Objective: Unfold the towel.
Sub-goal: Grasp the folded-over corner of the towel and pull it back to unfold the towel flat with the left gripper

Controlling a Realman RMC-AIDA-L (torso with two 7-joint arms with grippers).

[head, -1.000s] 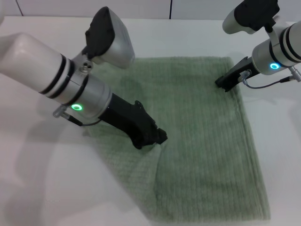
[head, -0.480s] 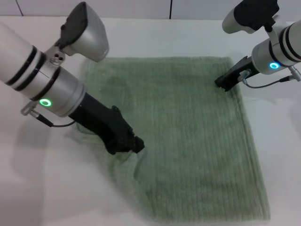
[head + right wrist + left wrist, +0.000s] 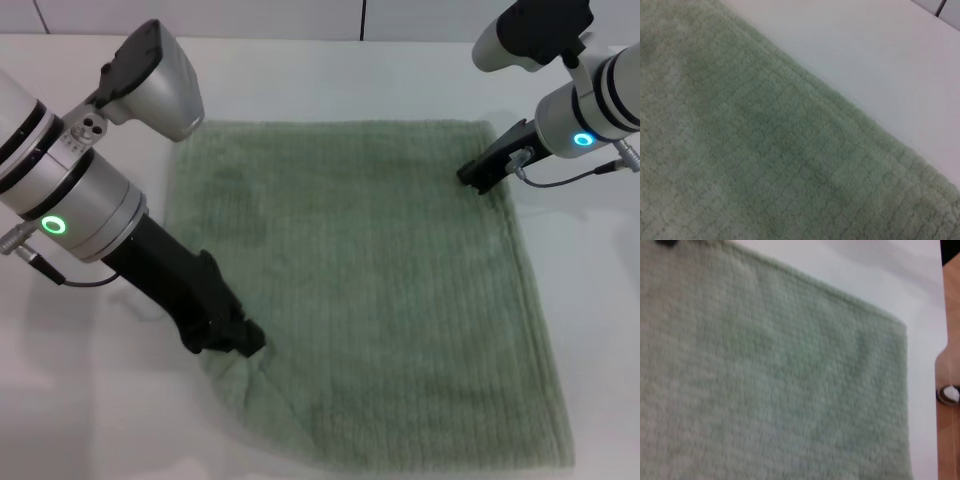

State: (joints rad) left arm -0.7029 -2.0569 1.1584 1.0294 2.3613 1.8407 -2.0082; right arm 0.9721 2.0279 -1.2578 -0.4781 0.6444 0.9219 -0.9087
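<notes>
I saw one table (image 3: 330, 70), white and flat, carrying one towel (image 3: 380, 300): a sage-green ribbed cloth spread almost fully open across its middle, its hemmed edge showing in the left wrist view (image 3: 790, 365) and the right wrist view (image 3: 765, 150). Only its near left corner stayed bunched and lifted. Two arms reached over it. My left gripper (image 3: 225, 338) sat at that bunched corner, black fingers closed around the fabric. My right gripper (image 3: 478, 176) pressed down on the far right corner; I could not tell whether its fingers were parted. Beyond the table's side, a wooden strip (image 3: 950, 365) showed.
</notes>
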